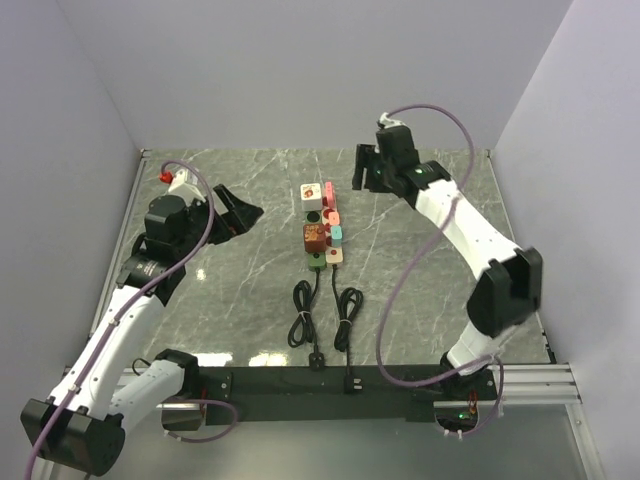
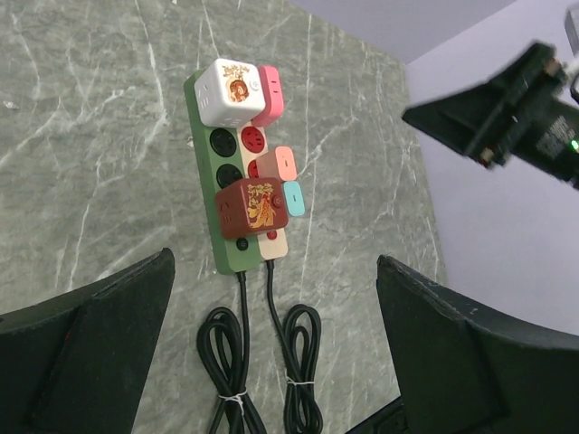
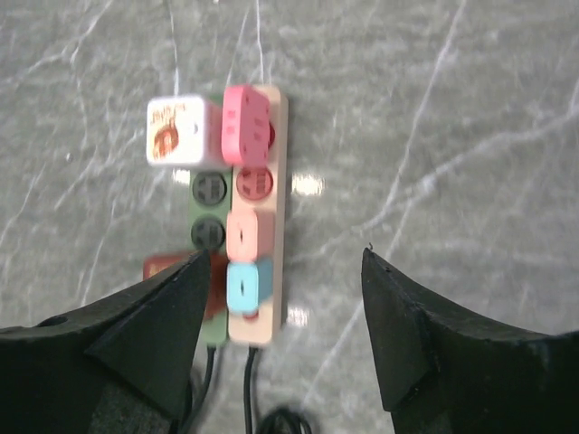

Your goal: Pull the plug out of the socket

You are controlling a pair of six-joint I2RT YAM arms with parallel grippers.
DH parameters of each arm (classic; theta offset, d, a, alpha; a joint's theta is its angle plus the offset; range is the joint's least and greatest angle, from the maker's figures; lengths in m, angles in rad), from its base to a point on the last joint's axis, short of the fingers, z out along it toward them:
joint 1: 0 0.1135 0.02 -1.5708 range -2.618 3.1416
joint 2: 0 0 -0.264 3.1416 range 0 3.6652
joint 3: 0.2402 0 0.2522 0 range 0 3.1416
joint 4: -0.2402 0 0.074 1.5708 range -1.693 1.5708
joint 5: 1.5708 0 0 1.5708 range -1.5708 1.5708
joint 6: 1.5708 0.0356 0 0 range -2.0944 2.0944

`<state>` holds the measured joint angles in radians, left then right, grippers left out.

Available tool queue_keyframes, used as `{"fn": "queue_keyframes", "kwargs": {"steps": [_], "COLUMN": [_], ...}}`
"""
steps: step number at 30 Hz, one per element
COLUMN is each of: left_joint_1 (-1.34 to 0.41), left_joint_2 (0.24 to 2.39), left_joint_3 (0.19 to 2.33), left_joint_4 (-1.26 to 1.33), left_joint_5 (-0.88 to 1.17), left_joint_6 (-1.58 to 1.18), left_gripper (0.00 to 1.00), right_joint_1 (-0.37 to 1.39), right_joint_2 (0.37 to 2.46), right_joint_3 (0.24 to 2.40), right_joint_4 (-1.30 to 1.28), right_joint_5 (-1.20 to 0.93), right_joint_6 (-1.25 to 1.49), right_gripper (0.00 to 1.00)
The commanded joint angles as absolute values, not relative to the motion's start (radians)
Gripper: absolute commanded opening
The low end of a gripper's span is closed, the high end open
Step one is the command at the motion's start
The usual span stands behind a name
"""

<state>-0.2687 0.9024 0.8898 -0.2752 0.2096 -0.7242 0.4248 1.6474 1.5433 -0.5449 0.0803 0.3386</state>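
A green power strip (image 1: 318, 262) and a beige power strip (image 1: 335, 256) lie side by side at the table's middle. The green one (image 2: 201, 136) carries a white cube plug (image 2: 231, 90) and a dark red cube plug (image 2: 251, 206). The beige one (image 3: 276, 208) carries a pink plug (image 3: 246, 125), a salmon plug (image 3: 249, 233) and a cyan plug (image 3: 247, 285). My left gripper (image 1: 240, 212) is open and empty, raised left of the strips. My right gripper (image 1: 362, 168) is open and empty, raised just right of their far end. In its wrist view the strips lie left of the middle.
Two bundled black cords (image 1: 302, 320) (image 1: 346, 320) run from the strips toward the near edge. Grey walls close the table on the left, back and right. A black rail (image 1: 330, 380) spans the near edge.
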Motion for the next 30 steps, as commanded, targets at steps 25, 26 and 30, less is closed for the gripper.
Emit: {"fn": "queue_keyframes", "kwargs": {"steps": [25,26,30], "left_joint_1": [-0.27,-0.27,-0.27], "left_joint_2": [1.031,1.046,1.075], "left_joint_3": [0.796,0.799,0.81], "left_joint_4": [-0.219,-0.218,-0.207], "left_joint_5": [0.288,0.29,0.304], "left_joint_6": [-0.764,-0.762,-0.756], "left_gripper": [0.98,0.97,0.96], "right_joint_1": [0.505,0.505,0.508], "right_joint_2": [2.295,2.295,2.335], "right_joint_3": [2.226,2.221,2.264], "right_joint_4": [-0.759,-0.752,-0.796], "right_joint_5": [0.129,0.12,0.158], "right_joint_6": [0.316,0.314,0.322], "right_gripper": [0.6,0.6,0.58]}}
